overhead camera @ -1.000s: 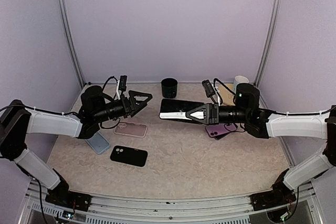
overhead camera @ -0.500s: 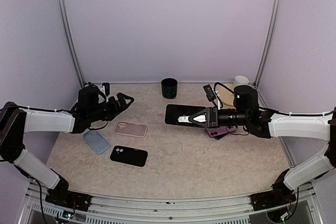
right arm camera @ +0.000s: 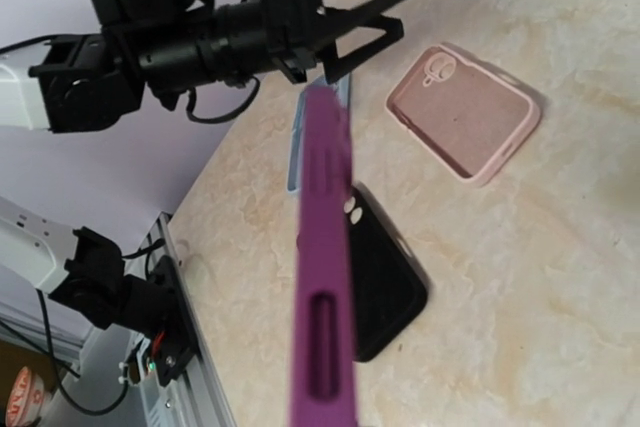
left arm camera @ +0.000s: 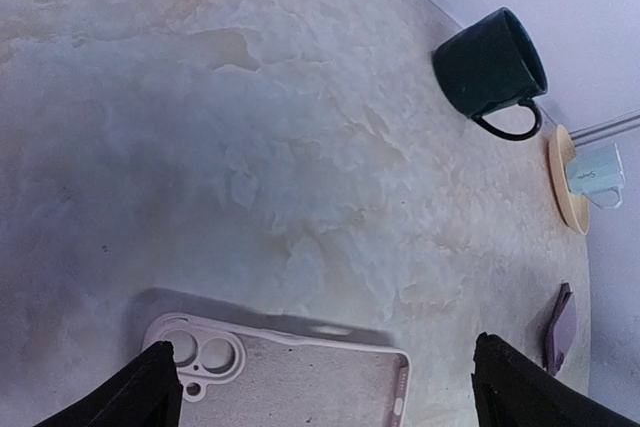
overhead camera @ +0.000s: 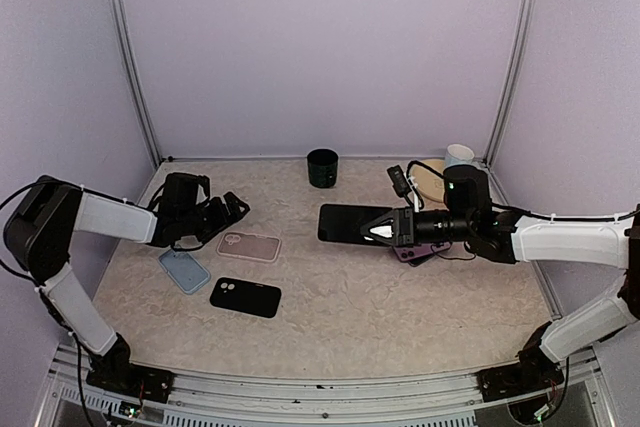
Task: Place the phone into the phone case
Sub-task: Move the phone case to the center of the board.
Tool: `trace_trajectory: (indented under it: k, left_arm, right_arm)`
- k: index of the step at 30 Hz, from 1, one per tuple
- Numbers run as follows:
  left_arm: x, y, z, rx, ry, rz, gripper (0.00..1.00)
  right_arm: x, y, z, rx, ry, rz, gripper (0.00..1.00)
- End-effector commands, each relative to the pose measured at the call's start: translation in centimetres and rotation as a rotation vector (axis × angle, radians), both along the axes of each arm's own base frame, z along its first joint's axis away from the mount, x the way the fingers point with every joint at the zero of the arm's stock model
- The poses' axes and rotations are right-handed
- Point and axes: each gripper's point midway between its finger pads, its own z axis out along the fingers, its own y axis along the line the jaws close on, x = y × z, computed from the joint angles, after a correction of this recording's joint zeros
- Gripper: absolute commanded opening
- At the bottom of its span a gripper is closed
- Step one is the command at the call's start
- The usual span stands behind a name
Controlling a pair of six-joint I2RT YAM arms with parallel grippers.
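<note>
My right gripper (overhead camera: 384, 231) is shut on the phone (overhead camera: 350, 222), held level above the table's middle with its dark face up. In the right wrist view the phone (right arm camera: 325, 277) shows edge-on, a purple side with a slot. A pink phone case (overhead camera: 248, 246) lies open side up at the left. My left gripper (overhead camera: 228, 211) hovers open just behind it with nothing between its fingers. In the left wrist view the pink phone case (left arm camera: 290, 377) lies between the two black fingertips (left arm camera: 135, 402).
A blue case (overhead camera: 185, 270) and a black case (overhead camera: 245, 297) lie near the pink one. A dark green cup (overhead camera: 322, 167) stands at the back. A white cup (overhead camera: 458, 155) sits on a saucer at the back right. Purple items (overhead camera: 420, 251) lie under my right arm.
My left gripper has dropped and drawn back to the left, down beside the pink case. My right gripper has carried the phone slightly right and lower.
</note>
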Motion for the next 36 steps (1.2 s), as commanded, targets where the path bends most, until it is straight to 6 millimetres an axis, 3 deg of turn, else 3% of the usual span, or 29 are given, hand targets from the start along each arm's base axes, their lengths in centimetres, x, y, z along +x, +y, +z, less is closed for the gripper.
trace_trajectory:
  k: [1, 11, 20, 28, 36]
  left_arm:
    - [0.7, 0.8, -0.8, 0.049, 0.014, 0.025, 0.99]
    - [0.3, 1.8, -2.9, 0.118, 0.053, 0.047, 0.99]
    - [0.1, 1.4, -4.2, 0.112, 0.079, 0.026, 0.99]
    - [-0.6, 0.0, -5.3, 0.107, 0.101, -0.011, 0.99]
    - [-2.3, -3.2, -5.7, 0.052, 0.109, -0.082, 0.99]
  right_arm:
    - [0.8, 0.0, 2.5, 0.036, -0.067, -0.010, 0.00]
    - [1.0, 0.4, 2.4, 0.035, -0.051, -0.007, 0.00]
    - [1.7, 0.5, 2.3, 0.020, 0.001, -0.042, 0.00]
    - [2.4, 0.5, 1.1, -0.004, 0.062, -0.080, 0.00]
    - [3.3, 1.1, -0.6, -0.035, 0.141, -0.092, 0.00]
